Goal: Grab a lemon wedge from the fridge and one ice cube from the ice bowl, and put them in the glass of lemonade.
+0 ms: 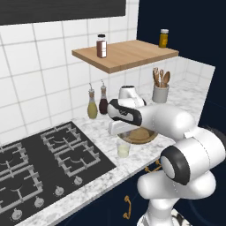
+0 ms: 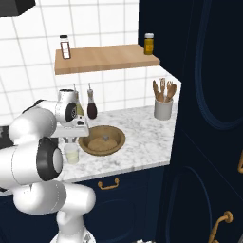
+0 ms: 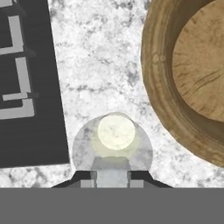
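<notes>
The glass of lemonade [image 1: 123, 150] [image 2: 71, 154] [image 3: 113, 139] stands on the marble counter between the stove and the ice bowl. The ice bowl [image 1: 148, 137] [image 2: 118, 142] [image 3: 159, 87] is round, brown and wooden, just right of the glass. My gripper [image 1: 120, 133] [image 2: 71, 140] [image 3: 111, 179] hangs straight above the glass, pointing down. A small pale grey ice cube [image 3: 111, 171] sits pinched between its two dark tips, over the near rim of the glass. The lemon wedge and the fridge are out of view.
A black gas stove [image 1: 39, 163] lies left of the glass. Two slim spouted bottles [image 1: 97, 105] stand at the tiled wall, and a white crock of wooden spoons [image 1: 160, 90] at the back right. A wooden shelf [image 1: 126, 55] overhangs the counter. Tall navy cabinets [image 2: 209, 118] close the right side.
</notes>
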